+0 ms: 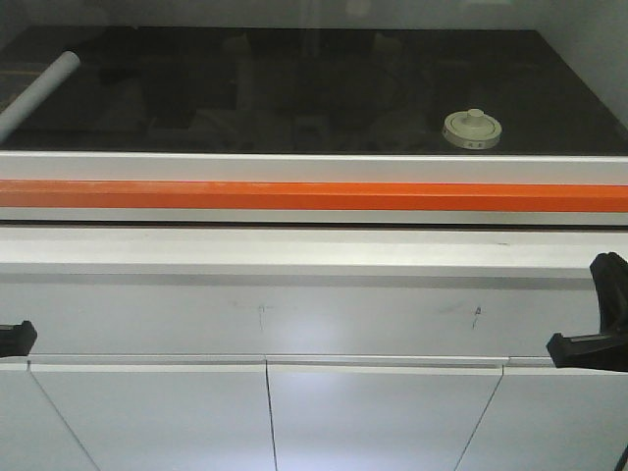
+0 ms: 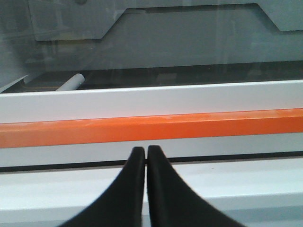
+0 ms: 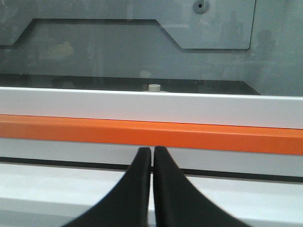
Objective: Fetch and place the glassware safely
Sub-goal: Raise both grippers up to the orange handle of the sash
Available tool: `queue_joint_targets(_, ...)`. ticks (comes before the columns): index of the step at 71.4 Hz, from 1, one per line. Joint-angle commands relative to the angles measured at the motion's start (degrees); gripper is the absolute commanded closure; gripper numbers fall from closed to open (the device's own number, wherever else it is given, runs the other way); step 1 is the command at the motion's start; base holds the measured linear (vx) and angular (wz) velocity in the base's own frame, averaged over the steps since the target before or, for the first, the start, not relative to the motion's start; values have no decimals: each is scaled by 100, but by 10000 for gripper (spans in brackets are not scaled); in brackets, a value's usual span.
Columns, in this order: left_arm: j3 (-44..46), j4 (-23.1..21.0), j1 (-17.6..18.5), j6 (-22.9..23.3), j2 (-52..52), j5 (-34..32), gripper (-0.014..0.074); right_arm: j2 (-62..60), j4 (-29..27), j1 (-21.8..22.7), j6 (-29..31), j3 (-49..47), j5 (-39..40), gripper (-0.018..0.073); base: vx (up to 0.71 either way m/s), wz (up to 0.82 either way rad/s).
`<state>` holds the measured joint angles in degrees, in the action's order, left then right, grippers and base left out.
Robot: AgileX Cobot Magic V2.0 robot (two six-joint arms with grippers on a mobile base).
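Observation:
The glassware [image 1: 472, 129], a squat clear jar with a cream-white knobbed lid, stands on the dark surface at the right, behind the white and orange rail. In the right wrist view only the glassware's lid knob [image 3: 154, 87] pokes above the rail. My left gripper [image 2: 145, 150] is shut with nothing held, low in front of the rail. The right gripper [image 3: 152, 151] is likewise shut and empty, well short of the jar. In the front view the left gripper [image 1: 15, 338] and right gripper [image 1: 597, 334] show only as black parts at the frame edges.
A grey tube [image 1: 37, 93] lies at the far left of the dark surface, and the grey tube's end [image 2: 72, 82] shows in the left wrist view. A white rail with an orange bar [image 1: 314, 195] runs across the front. White cabinet panels [image 1: 383, 417] sit below.

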<state>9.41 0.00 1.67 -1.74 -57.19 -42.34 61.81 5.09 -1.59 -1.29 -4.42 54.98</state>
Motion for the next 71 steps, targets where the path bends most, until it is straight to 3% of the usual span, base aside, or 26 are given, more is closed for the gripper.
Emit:
queue_joint_targets(1, 139, -60, 34, -1, -226, -750, 603, 420, 30, 13, 61, -157, 1093, 560, 0, 0)
queue_joint_targets(15, 249, 37, 34, 143, -590, -973, 603, 1305, 171, 13, 61, -429, 1695, 560, 0, 0)
queue_joint_targets(71, 398, 35, 34, 130, -1354, -1401, 603, 2981, 158, 13, 293, -1631, 1640, 560, 0, 0)
